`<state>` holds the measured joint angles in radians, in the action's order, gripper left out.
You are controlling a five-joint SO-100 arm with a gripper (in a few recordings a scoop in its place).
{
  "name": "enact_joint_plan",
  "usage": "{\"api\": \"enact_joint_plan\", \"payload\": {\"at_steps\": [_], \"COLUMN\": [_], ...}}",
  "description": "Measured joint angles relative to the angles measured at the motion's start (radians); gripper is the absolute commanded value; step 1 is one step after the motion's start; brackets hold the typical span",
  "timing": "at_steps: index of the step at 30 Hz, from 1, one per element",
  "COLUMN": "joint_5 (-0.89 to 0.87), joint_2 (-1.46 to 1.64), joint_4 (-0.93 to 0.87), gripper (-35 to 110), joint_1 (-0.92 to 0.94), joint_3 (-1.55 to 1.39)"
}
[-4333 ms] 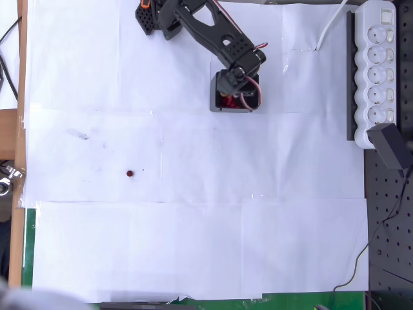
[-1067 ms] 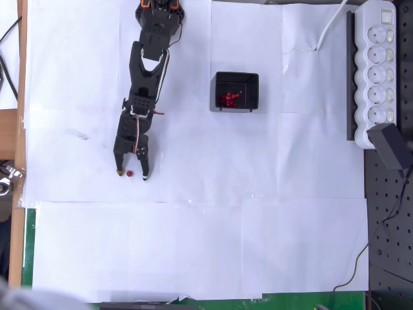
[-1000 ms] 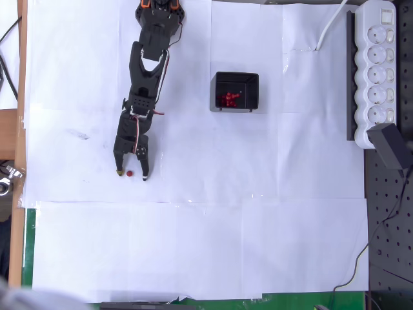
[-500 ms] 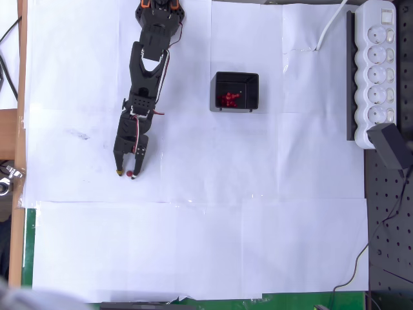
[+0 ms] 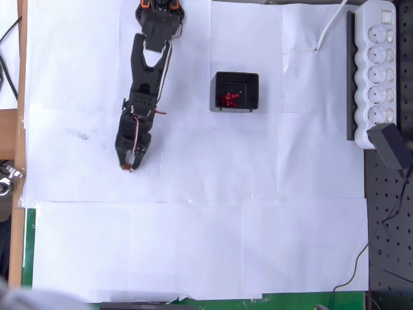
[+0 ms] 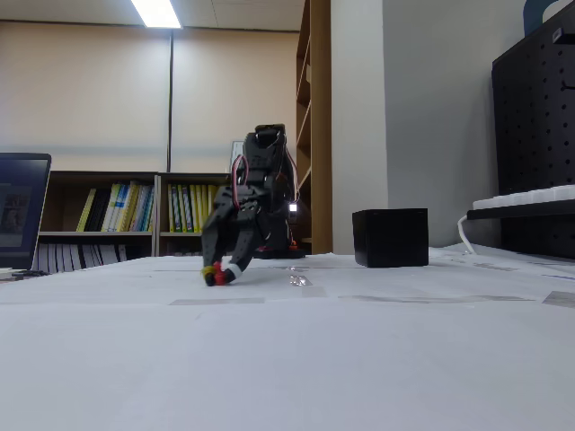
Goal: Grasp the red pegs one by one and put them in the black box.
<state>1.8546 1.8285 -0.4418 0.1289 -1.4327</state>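
A red peg (image 6: 216,274) is sitting low at the left of the white paper, pinched between the gripper (image 5: 130,165) tips, which are closing together on it right at the table surface. The other red pegs (image 5: 227,99) are lying in the black box (image 5: 235,92), well apart to the right. Judging by this, lifting straight up before swinging right should keep the tiny peg from slipping or rolling.

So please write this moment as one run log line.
gripper: shut on red peg, at table level | black box: holds other red pegs | peg not yet carried to box
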Motion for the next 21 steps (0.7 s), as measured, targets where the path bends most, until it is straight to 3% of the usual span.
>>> {"api": "enact_joint_plan", "payload": {"at_steps": [7, 10, 15, 21], "joint_5": [0.132, 0.216, 0.394, 0.495], "joint_2": [-0.348, -0.459, -0.517, -0.517], "joint_4": [-0.861, -1.069, -1.141, -1.028], "gripper": [0, 0, 0, 0], "joint_1": [-0.253, -0.420, -0.716, -0.908], "joint_3": [-0.184, -0.216, -0.230, -0.212]}}
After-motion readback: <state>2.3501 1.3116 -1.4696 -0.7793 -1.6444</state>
